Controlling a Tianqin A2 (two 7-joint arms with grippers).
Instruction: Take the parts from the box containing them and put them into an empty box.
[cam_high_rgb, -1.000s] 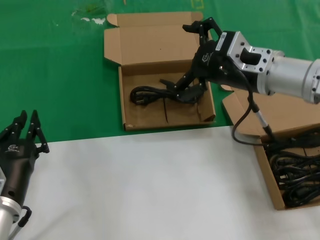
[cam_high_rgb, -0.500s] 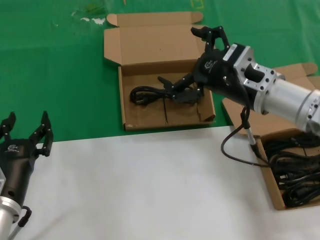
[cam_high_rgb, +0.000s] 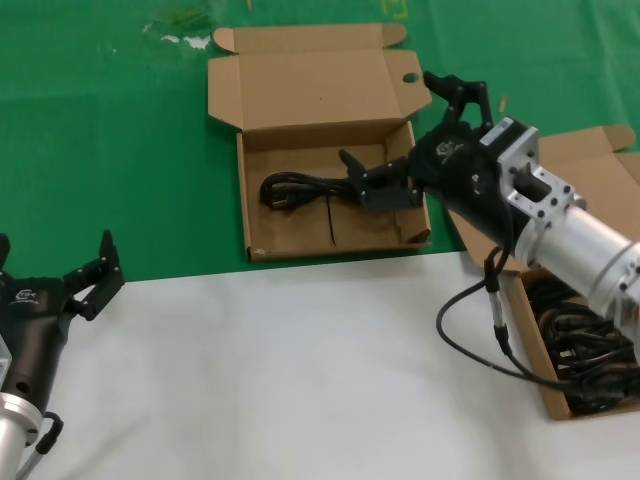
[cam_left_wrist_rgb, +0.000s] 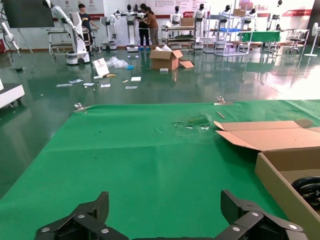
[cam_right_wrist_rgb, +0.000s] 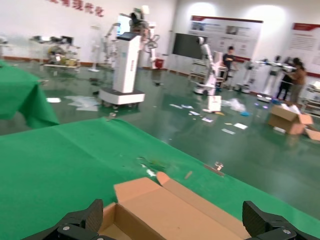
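The holed box (cam_high_rgb: 247, 205) lies open at the middle back, a round hole in its lid tab (cam_high_rgb: 410, 77). One black coiled cable (cam_high_rgb: 300, 190) rests inside it. My right gripper (cam_high_rgb: 388, 118) hovers over that box's right end, open and holding nothing; in the right wrist view the right gripper (cam_right_wrist_rgb: 172, 220) looks across the lid (cam_right_wrist_rgb: 165, 210). The source box (cam_high_rgb: 532, 365) at the right edge holds several black cables (cam_high_rgb: 590, 350), partly hidden by my right arm. My left gripper (cam_high_rgb: 50, 255) waits open at the lower left; in the left wrist view the left gripper (cam_left_wrist_rgb: 165, 210) faces green cloth.
Green cloth (cam_high_rgb: 100, 150) covers the far half of the table, a white sheet (cam_high_rgb: 280, 370) the near half. The source box's lid (cam_high_rgb: 600, 140) lies open behind my right arm. The left wrist view catches the holed box's wall (cam_left_wrist_rgb: 280, 177).
My right gripper has drawn back to the right, away from the cable, which stays in the holed box. My left gripper's fingers have spread wide apart.
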